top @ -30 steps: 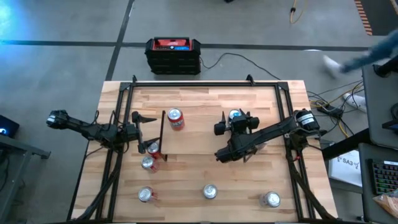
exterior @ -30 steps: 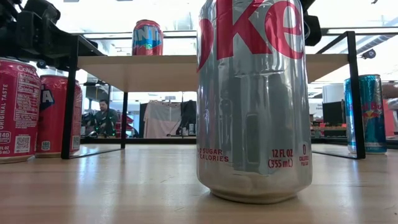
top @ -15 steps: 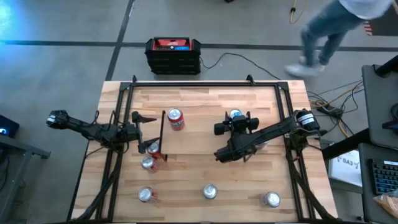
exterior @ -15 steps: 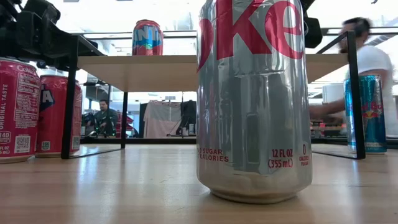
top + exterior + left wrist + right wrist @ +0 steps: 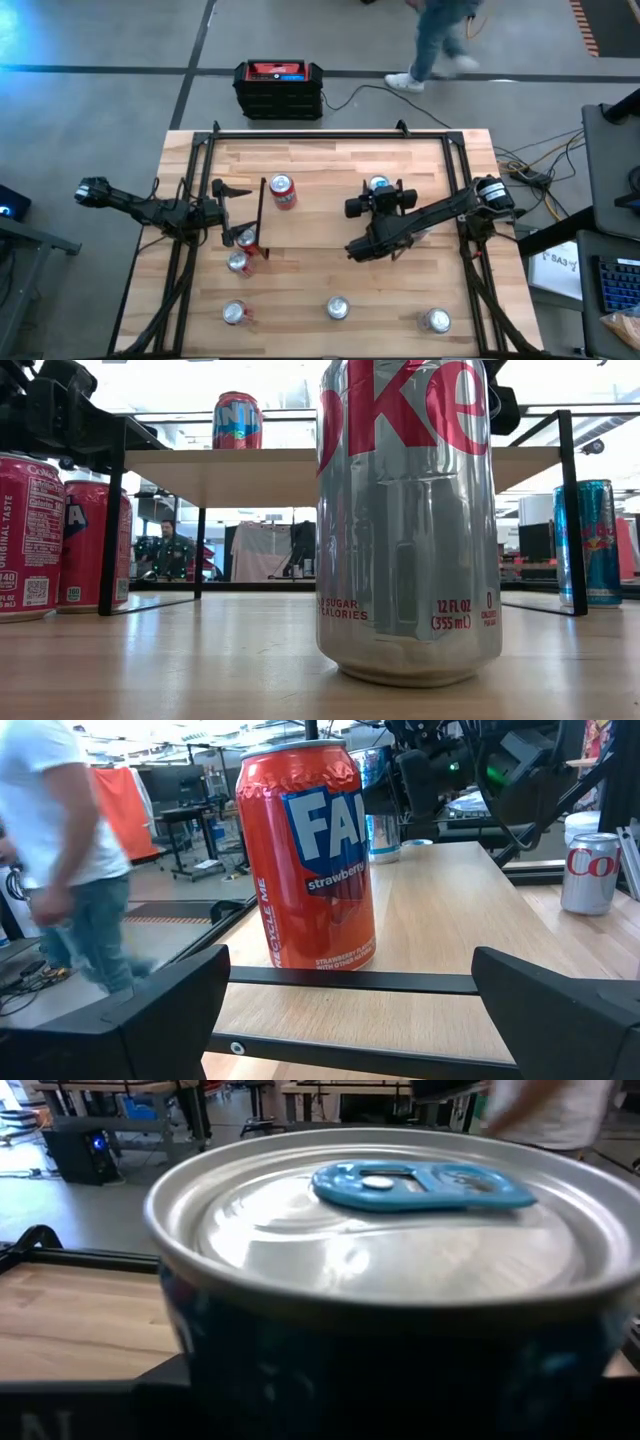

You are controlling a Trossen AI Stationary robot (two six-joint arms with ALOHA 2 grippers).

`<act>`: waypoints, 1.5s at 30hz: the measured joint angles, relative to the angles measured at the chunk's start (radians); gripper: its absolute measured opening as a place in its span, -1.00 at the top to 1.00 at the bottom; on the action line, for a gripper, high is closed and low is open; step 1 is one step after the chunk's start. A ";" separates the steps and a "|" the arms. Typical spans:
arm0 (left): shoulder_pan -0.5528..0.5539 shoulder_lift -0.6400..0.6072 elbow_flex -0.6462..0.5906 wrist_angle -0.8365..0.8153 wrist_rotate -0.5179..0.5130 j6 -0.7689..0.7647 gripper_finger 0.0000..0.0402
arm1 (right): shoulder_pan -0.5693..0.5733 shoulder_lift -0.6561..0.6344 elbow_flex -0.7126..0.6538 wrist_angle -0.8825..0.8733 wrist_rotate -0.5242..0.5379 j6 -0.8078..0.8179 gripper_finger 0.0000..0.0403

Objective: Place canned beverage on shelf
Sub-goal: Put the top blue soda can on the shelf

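The shelf [image 5: 320,225] is a light-wood board on black legs in the middle of the table. A red strawberry can [image 5: 283,190] stands upright on its left part and fills the left wrist view [image 5: 305,860]. My right gripper [image 5: 377,200] is shut on the canned beverage [image 5: 378,184], a dark blue can with a blue tab [image 5: 420,1185], over the shelf's right part. In the low view this can is hidden behind a silver can. My left gripper [image 5: 238,210] waits open at the shelf's left edge, facing the red can. My right gripper holds the blue can by its side wall [image 5: 300,1370] just below the rim, one finger on either side. The fingers come nearly level from the table's near side. The can stands upright, its base at about the shelf's surface [image 5: 385,855]; whether it rests there I cannot tell.
Two red cans [image 5: 242,250] stand by the shelf's left legs. Three cans line the near edge, the silver one [image 5: 408,520] in the middle. Another blue can [image 5: 587,542] stands on the table right of the shelf's leg. Beyond the far edge are a black-and-red box [image 5: 279,88] and a person [image 5: 440,40].
Both arms and all cans stand as before. The person beyond the far edge has walked from the right toward the left.
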 joint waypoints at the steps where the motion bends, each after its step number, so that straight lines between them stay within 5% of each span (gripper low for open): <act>1: 0.000 0.000 0.000 0.000 0.000 0.000 -0.99 | 0.000 0.000 0.000 -0.010 -0.001 0.010 -0.01; 37: 0.000 0.000 0.000 0.000 0.000 0.000 -0.99 | -0.055 -0.049 -0.032 -0.021 -0.063 0.002 -0.02; 45: 0.000 0.000 0.000 0.000 0.000 0.000 -0.99 | -0.045 -0.049 -0.032 -0.018 -0.089 0.016 -0.15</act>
